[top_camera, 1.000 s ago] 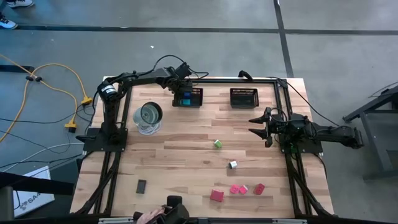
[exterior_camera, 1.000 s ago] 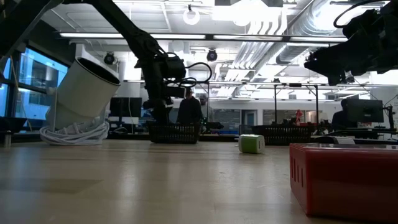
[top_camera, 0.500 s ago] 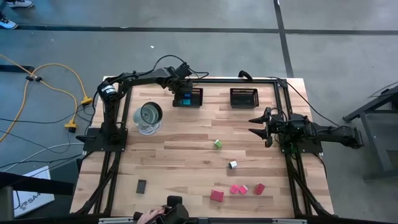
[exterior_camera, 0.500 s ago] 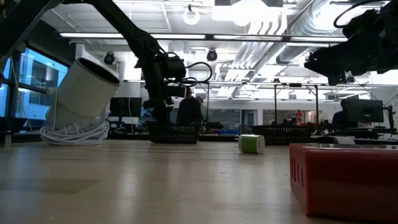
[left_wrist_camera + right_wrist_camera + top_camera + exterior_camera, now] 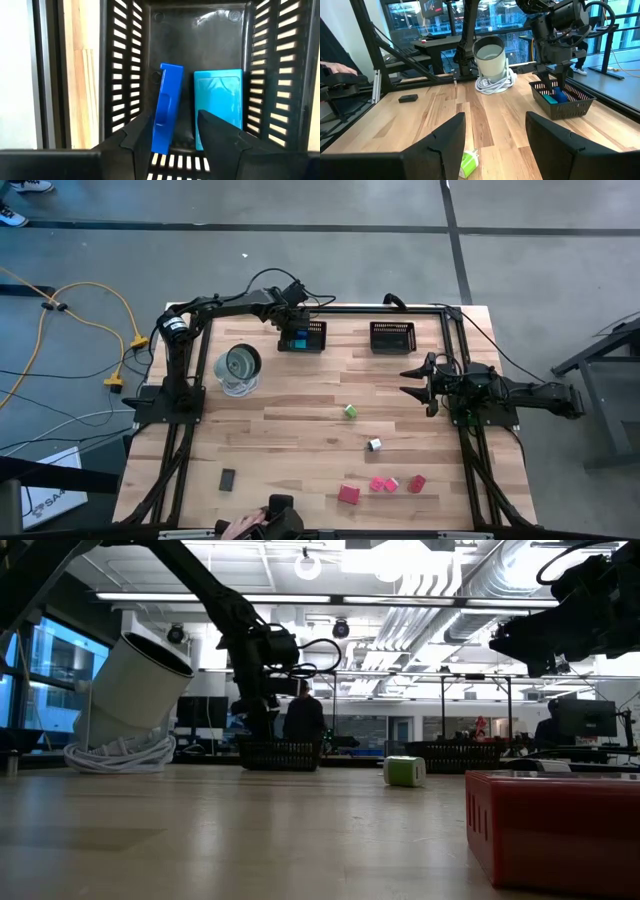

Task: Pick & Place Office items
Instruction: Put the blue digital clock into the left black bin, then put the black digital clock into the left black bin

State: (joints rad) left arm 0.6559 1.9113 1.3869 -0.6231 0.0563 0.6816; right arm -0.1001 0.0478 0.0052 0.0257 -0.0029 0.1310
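Over the left basket (image 5: pixel 303 337) I have the left gripper (image 5: pixel 177 132) lowered between its walls, jaws apart — the blue piece (image 5: pixel 166 114) leans on edge just in front of one finger (image 5: pixel 140 137), free of both, with the teal piece (image 5: pixel 218 106) lying flat beside it. I judge this the release step, nearly finished. My worry is the lift-out: that finger sits close to the tilted blue piece, and a crooked retreat could hook it or nudge the light basket.

Right of that basket stands the second basket (image 5: pixel 392 336). Nearer me from it, the green piece (image 5: pixel 350 411) and the white piece (image 5: pixel 374 445) lie loose on the table (image 5: pixel 290 445), then the pink and red pieces (image 5: pixel 383 486) in a row near the front edge; the black piece (image 5: pixel 228 478) lies well left of them.

Farther right, the right gripper (image 5: pixel 418 383) waits above the table with jaws apart, holding nothing. It points toward the left arm's side — if both arms go for the green piece together, they could meet.
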